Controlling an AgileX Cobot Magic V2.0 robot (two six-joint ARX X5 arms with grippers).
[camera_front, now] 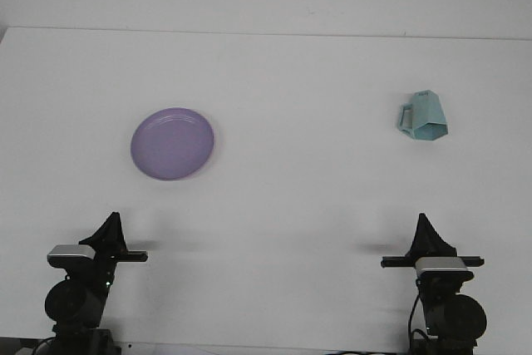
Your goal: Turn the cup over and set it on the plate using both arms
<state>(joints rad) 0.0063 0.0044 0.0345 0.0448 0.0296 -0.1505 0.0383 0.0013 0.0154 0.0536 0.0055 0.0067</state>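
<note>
Pale teal faceted plastic cup [424, 116] sits on the right side of the white tabletop [316, 197], toward the far half. It lies on its side: wider open rim toward the near side, narrower base toward the far side. Handle sticks out to the left of the body. Nothing touches it.

Round lilac plastic plate [172, 143] lies flat on the left side of the table, well apart from the cup, w/ bare white surface between them. Plate is a bit nearer the camera than the cup. Nothing on it.

Left gripper [108, 233] is at the bottom left edge of the view, near side of the table, below the plate and apart from it. Only a dark pointed shape shows above its black wrist and silver block; can't tell how far the claw is spread. Holds nothing visible.

Right gripper [426, 235] is at the bottom right, below the cup and well apart from it. Same dark pointed outline over a silver block; opening can't be told either. Nothing visible in it.
</note>
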